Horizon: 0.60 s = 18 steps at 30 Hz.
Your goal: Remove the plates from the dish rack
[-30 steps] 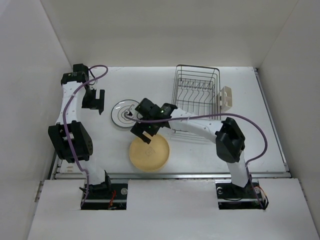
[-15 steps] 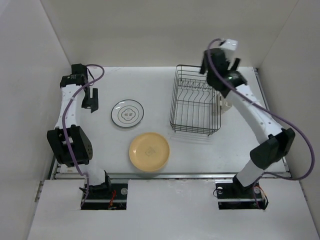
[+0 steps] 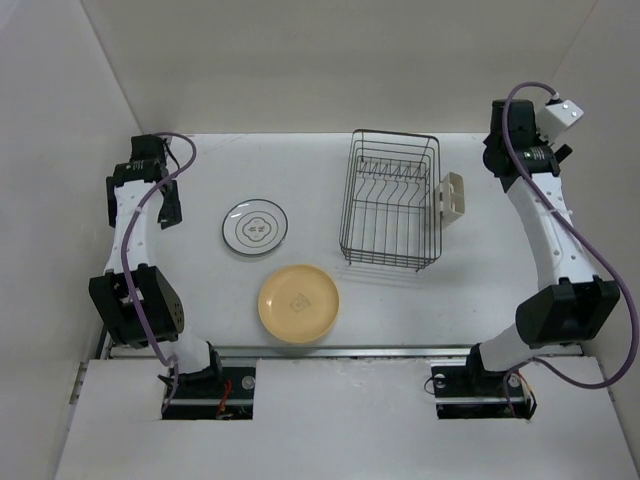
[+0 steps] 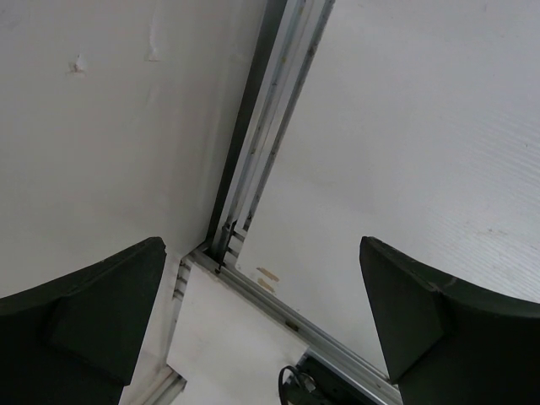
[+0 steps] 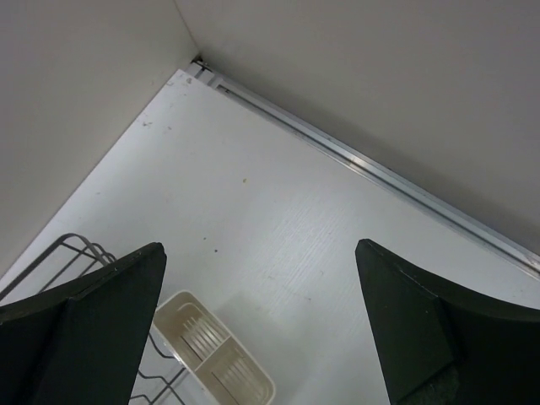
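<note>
The dark wire dish rack (image 3: 390, 200) stands at the back right and holds no plates; one of its corners shows in the right wrist view (image 5: 76, 249). A white plate with dark rings (image 3: 256, 227) lies flat on the table left of the rack. An orange-tan plate (image 3: 298, 303) lies flat just in front of it. My left gripper (image 3: 167, 205) is open and empty at the table's far left edge; its wrist view (image 4: 261, 329) shows only rail, wall and bare table top. My right gripper (image 3: 498, 152) is open and empty, raised over the back right corner (image 5: 261, 329).
A cream cup holder (image 3: 452, 196) hangs on the rack's right side and shows below my right gripper (image 5: 215, 359). White walls enclose the table on the left, back and right. A metal rail (image 4: 253, 160) runs along the left edge.
My right arm has swung from over the plates at mid-table, past the rack, up to the back right corner. My left gripper has drawn further left. Both plates and the rack stayed put.
</note>
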Available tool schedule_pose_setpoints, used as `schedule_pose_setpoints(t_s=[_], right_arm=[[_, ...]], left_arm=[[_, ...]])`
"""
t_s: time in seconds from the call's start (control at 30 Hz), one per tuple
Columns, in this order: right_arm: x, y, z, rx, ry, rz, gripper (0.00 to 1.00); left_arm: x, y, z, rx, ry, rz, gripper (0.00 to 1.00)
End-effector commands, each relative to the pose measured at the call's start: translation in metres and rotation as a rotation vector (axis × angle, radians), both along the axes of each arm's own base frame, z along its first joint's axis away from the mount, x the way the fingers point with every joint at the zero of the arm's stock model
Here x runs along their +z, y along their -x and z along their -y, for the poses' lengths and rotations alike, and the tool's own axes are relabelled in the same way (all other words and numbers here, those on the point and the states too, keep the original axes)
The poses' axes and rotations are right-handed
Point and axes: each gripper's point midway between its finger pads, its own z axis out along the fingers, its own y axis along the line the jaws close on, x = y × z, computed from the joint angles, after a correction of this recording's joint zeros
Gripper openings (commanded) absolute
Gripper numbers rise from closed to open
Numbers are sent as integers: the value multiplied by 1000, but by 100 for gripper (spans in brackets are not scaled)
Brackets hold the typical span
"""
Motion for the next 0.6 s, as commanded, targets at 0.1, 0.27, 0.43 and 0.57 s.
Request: schedule_pose_setpoints(t_s=[0.1, 0.27, 0.43, 0.57], right_arm=[[24, -1, -2, -13, -29, 134, 100], [24, -2, -4, -5, -34, 133, 100], [20, -2, -5, 3, -38, 124, 100], [20, -2, -5, 3, -38, 124, 100]], left_arm=[[14, 2, -3, 35, -22, 56, 100], [11, 4, -3, 35, -20, 47, 100], [11, 4, -3, 35, -20, 47, 100], [10, 3, -1, 31, -12, 48, 100]])
